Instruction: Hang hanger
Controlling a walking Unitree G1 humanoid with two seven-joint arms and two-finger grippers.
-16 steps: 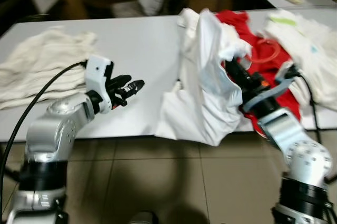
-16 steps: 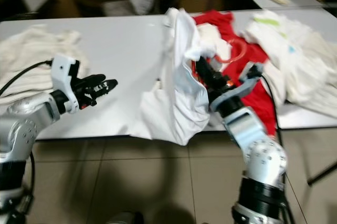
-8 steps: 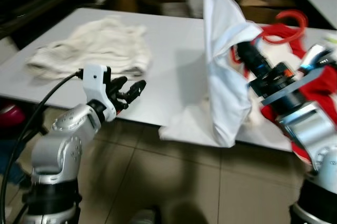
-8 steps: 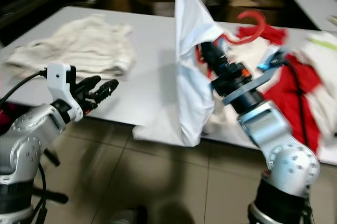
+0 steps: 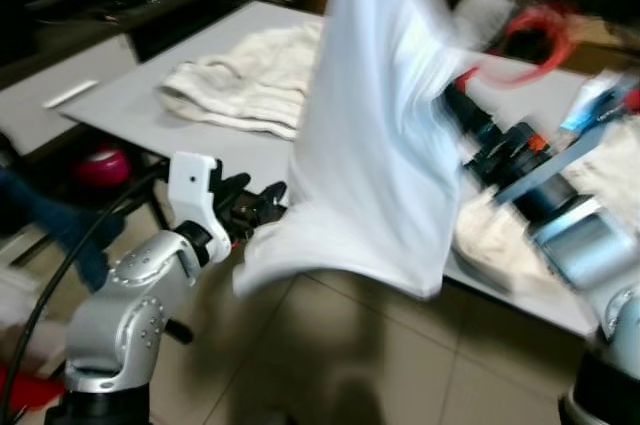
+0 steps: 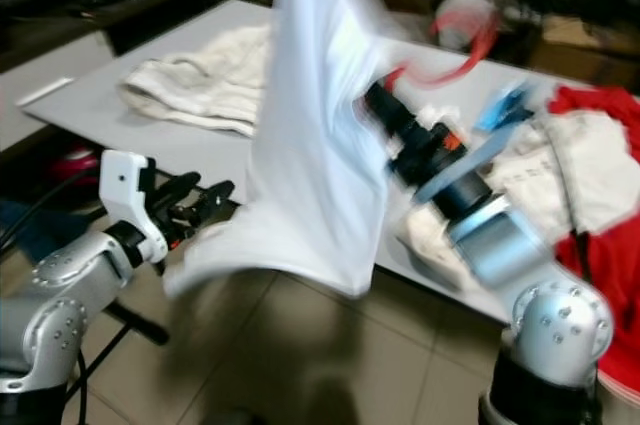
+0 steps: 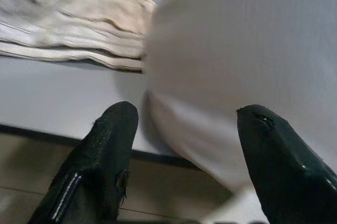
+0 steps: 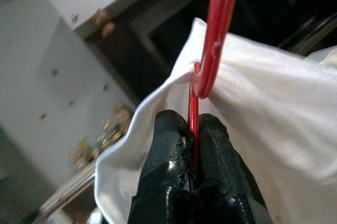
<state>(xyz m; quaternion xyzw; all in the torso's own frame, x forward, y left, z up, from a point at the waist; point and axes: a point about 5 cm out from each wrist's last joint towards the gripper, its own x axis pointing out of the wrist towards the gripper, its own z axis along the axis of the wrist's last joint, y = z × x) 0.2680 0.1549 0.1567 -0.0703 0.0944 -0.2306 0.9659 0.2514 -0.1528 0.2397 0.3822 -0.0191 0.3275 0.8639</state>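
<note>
Left gripper (image 5: 262,203): black fingers spread apart, holding nothing, at the table's near edge just beside the shirt's lower hem.
Cream garment (image 5: 255,85): crumpled knit heap lying toward the left end of the grey rectangular table (image 5: 130,105).
White shirt (image 5: 375,145): smooth fabric draped from the hanger, lifted above the table, hem hanging past its near edge.
Red plastic hanger (image 8: 210,50): inside the shirt's neck, its hook raised over the table.
Right gripper (image 8: 192,145): black fingers pinched tight on the hanger's thin red stem.
</note>
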